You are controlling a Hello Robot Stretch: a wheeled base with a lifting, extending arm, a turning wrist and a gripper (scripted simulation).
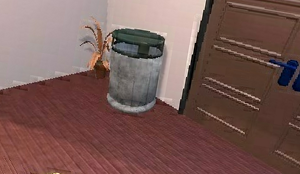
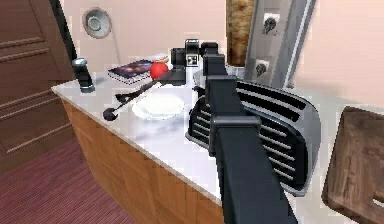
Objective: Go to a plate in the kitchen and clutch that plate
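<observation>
A white plate (image 2: 160, 105) lies flat on the pale kitchen counter (image 2: 150, 135), near its front edge. My arm (image 2: 235, 140) runs up from the bottom edge, over a toaster, to the two white marker squares. The gripper (image 2: 178, 60) sits just left of them, past the plate's far rim. A red apple (image 2: 159, 70) and a book (image 2: 130, 71) lie on the counter behind the gripper, and I cannot tell whether it holds anything.
A chrome toaster (image 2: 268, 132) stands under the arm. The gripper's fingers (image 2: 122, 104) and a dark can (image 2: 84, 75) are left of the plate, with a brown tray (image 2: 360, 160) at the right. Ahead stand a lidded grey bin (image 1: 136, 68), a dry plant (image 1: 96, 48) and a brown door (image 1: 280, 87).
</observation>
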